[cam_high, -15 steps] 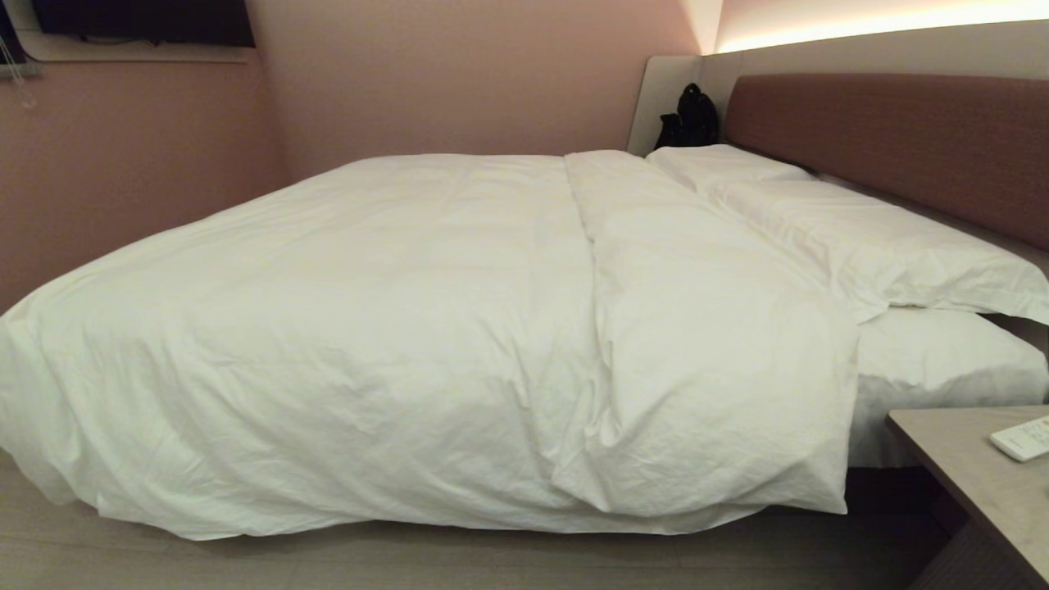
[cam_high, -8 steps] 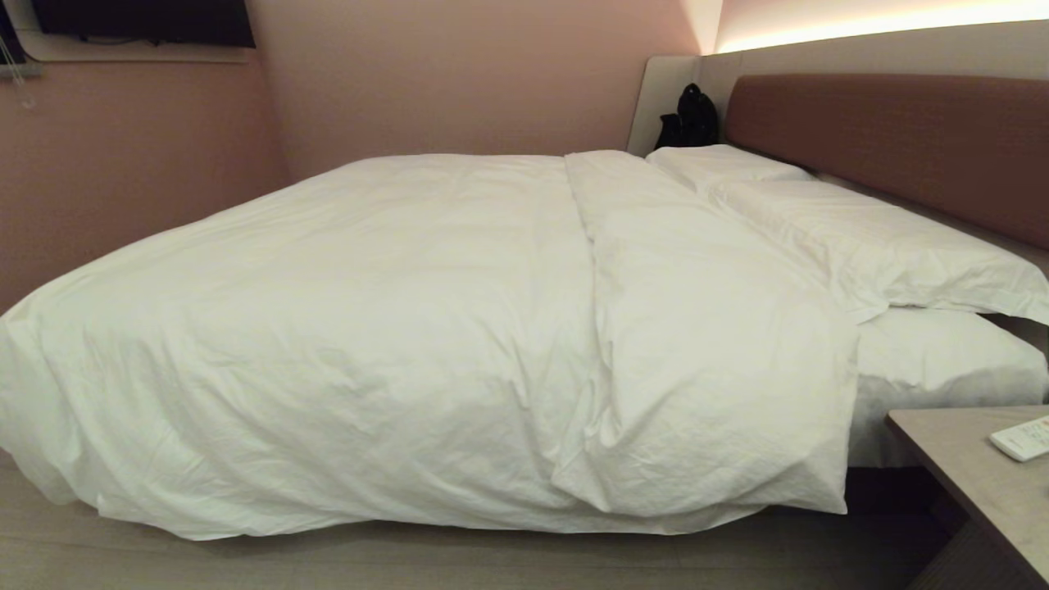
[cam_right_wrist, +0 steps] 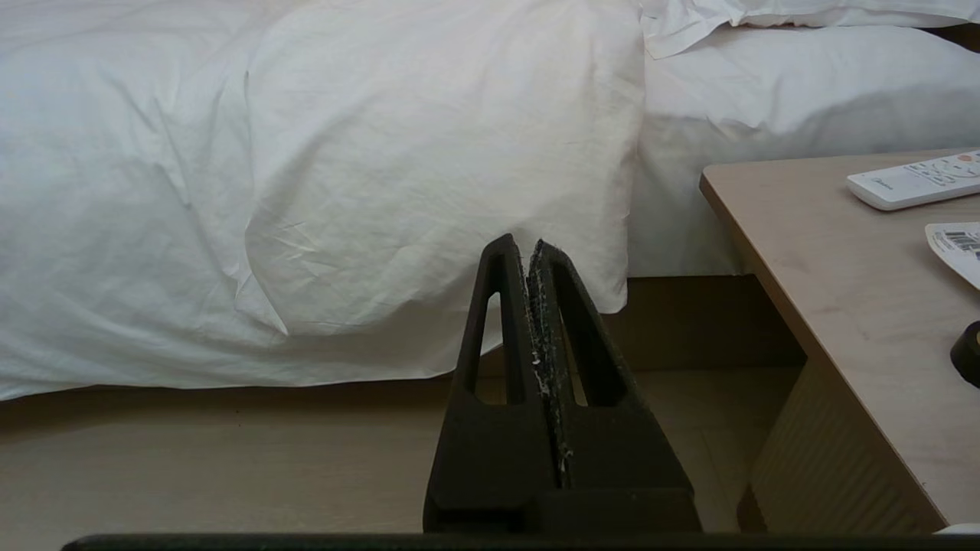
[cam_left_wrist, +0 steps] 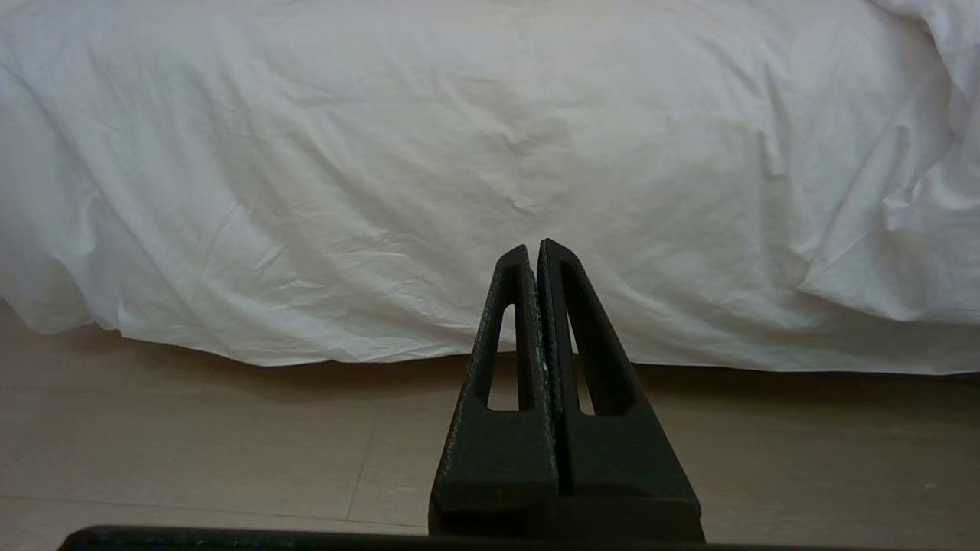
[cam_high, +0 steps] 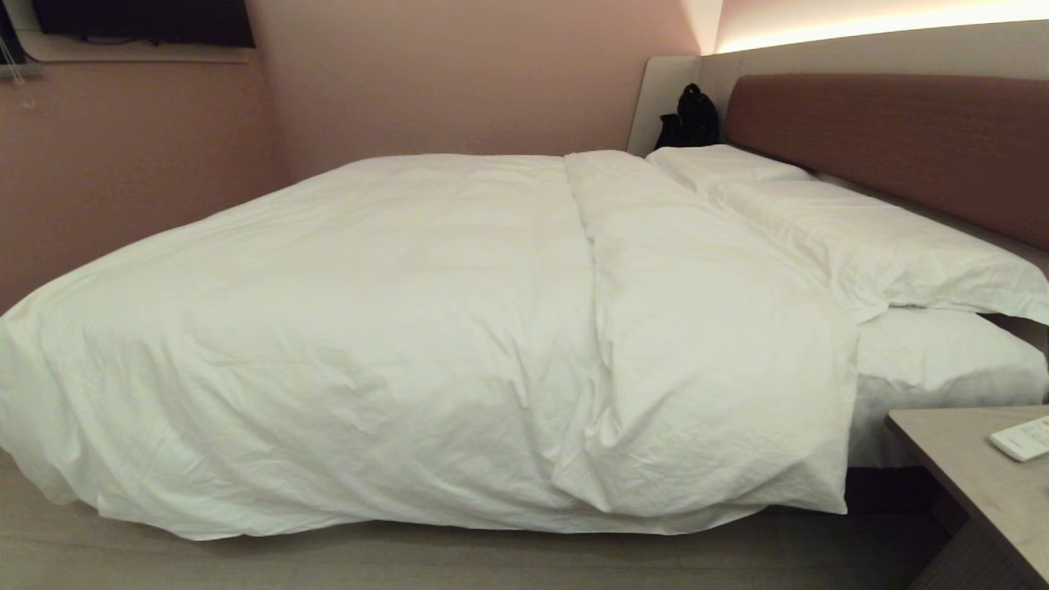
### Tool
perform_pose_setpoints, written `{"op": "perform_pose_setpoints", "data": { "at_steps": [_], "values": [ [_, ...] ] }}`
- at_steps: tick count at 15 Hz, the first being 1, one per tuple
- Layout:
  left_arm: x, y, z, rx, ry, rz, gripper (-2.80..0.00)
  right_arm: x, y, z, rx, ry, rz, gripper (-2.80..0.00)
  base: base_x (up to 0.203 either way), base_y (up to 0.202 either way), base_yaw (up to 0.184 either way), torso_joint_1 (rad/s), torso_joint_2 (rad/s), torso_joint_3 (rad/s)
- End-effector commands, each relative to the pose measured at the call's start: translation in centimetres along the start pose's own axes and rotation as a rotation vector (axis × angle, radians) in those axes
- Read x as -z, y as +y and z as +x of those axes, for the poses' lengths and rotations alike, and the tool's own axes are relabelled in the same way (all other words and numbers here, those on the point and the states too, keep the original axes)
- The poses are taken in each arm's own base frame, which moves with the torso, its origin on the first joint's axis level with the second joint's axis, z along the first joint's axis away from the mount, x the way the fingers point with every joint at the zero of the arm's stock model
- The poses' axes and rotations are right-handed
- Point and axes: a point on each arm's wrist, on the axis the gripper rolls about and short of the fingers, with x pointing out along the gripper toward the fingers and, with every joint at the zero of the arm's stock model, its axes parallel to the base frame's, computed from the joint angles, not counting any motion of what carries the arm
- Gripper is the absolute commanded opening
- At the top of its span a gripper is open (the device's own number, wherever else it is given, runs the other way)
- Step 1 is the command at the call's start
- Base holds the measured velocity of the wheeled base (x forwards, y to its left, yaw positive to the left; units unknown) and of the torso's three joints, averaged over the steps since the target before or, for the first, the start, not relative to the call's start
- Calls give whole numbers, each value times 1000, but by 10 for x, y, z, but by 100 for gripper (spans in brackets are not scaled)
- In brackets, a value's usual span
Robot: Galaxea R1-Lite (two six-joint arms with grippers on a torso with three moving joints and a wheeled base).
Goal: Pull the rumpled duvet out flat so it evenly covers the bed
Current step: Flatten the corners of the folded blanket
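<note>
The white puffy duvet (cam_high: pixel 369 328) lies spread over the bed (cam_high: pixel 942 369), its top band folded back (cam_high: pixel 705 352) below two white pillows (cam_high: pixel 869 238). Its near edge hangs down almost to the floor. Neither arm shows in the head view. In the left wrist view, my left gripper (cam_left_wrist: pixel 534 249) is shut and empty, held low in front of the hanging duvet (cam_left_wrist: pixel 459 168). In the right wrist view, my right gripper (cam_right_wrist: pixel 521 245) is also shut and empty, before the folded-back part of the duvet (cam_right_wrist: pixel 429 168).
A pale wooden bedside table (cam_high: pixel 975 475) stands at the near right with a white remote (cam_high: pixel 1020 438) on it. It also shows as the table (cam_right_wrist: pixel 842 275) in the right wrist view. A reddish-brown headboard (cam_high: pixel 893 139) and a black bag (cam_high: pixel 692 115) are at the far side. Wooden floor (cam_left_wrist: pixel 230 451) runs along the bed.
</note>
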Motion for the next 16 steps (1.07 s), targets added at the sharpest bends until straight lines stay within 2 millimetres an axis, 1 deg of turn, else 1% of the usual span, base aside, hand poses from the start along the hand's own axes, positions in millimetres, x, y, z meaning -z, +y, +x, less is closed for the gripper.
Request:
{"op": "perform_pose_setpoints", "data": {
  "at_steps": [1, 16],
  "values": [
    [0, 0, 0, 0, -1, 0, -280, 0, 0, 0, 0, 0, 0, -280, 0, 0, 0, 0, 0, 0],
    [0, 0, 0, 0, -1, 0, -280, 0, 0, 0, 0, 0, 0, -280, 0, 0, 0, 0, 0, 0]
  ]
}}
